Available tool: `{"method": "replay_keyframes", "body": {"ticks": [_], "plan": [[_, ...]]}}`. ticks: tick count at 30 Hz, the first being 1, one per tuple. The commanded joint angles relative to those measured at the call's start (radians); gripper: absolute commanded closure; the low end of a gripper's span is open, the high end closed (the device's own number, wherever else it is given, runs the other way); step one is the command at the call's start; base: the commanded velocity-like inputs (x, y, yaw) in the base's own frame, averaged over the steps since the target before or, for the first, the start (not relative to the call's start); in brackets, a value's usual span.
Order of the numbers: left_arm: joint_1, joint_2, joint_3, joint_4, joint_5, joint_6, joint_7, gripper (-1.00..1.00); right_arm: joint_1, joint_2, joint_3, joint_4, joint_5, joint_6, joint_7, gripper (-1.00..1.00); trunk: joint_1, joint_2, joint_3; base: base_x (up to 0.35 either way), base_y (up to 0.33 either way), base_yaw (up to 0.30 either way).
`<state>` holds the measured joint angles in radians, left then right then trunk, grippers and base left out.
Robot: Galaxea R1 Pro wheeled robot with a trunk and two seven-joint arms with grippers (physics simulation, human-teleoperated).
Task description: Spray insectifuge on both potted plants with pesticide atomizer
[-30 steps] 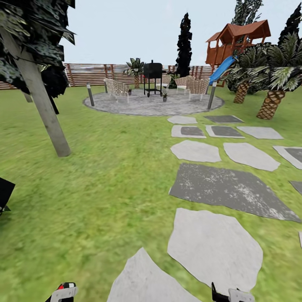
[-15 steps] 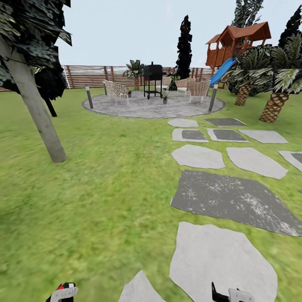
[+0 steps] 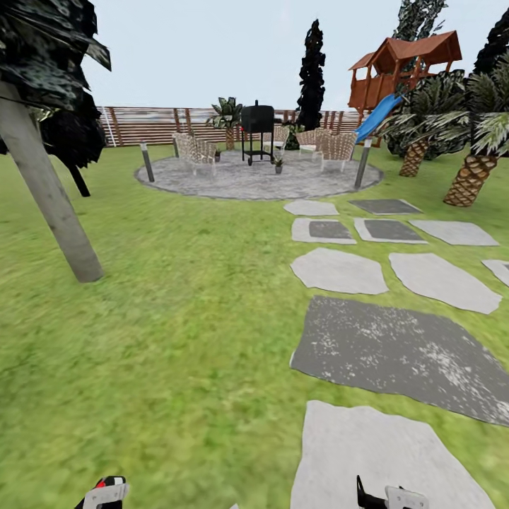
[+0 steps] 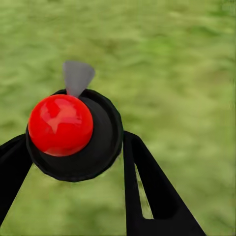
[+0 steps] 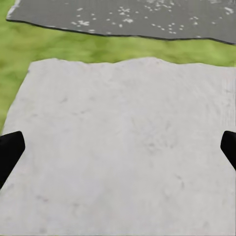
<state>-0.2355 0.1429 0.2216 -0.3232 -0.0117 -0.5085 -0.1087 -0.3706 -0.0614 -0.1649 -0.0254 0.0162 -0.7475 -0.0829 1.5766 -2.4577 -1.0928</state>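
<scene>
— Between the left gripper [image 4: 73, 162] fingers, the pesticide atomizer [image 4: 71, 132] is sitting clamped, red top up; the right gripper [image 5: 118, 147] is hanging open over a stepping stone [image 5: 123, 147].

— Any risk?

— Jolting over the garden [image 3: 177, 318] could be loosening it (grip contact is hidden). Far off, one potted plant [image 3: 278, 165] is possibly showing by the grill [image 3: 257, 131].

Head cam: high, facing forward and slightly down across the lawn [image 3: 177, 318] toward the far patio [image 3: 254, 180] and fence [image 3: 152, 124]; stepping stones [image 3: 339, 272] fill the right half, both gripper tips at the bottom edge.

Left wrist cam: close, looking straight down past the atomizer [image 4: 69, 132] top onto blurred grass.

Right wrist cam: close, looking down on a pale stone [image 5: 123, 147], a dark slab [image 5: 128, 17] at the frame's top. Head view's lower right shares both slabs.
</scene>
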Motion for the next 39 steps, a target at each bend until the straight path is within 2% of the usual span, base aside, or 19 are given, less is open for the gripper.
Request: {"method": "replay_keyframes", "body": {"ticks": [1,39], "plan": [[-0.001,-0.001,0.008,0.001,-0.001,-0.002,-0.01,1.0,-0.001,0.0,-0.001,0.001,0.002,-0.003,-0.003,-1.0,0.0,0.0,-0.001,0.34,0.0,0.0],[-0.001,-0.002,0.008,0.001,0.001,-0.002,-0.009,1.0,-0.001,0.0,-0.001,0.001,0.002,-0.003,-0.003,-1.0,0.0,0.0,-0.001,0.34,0.0,0.0]]}}
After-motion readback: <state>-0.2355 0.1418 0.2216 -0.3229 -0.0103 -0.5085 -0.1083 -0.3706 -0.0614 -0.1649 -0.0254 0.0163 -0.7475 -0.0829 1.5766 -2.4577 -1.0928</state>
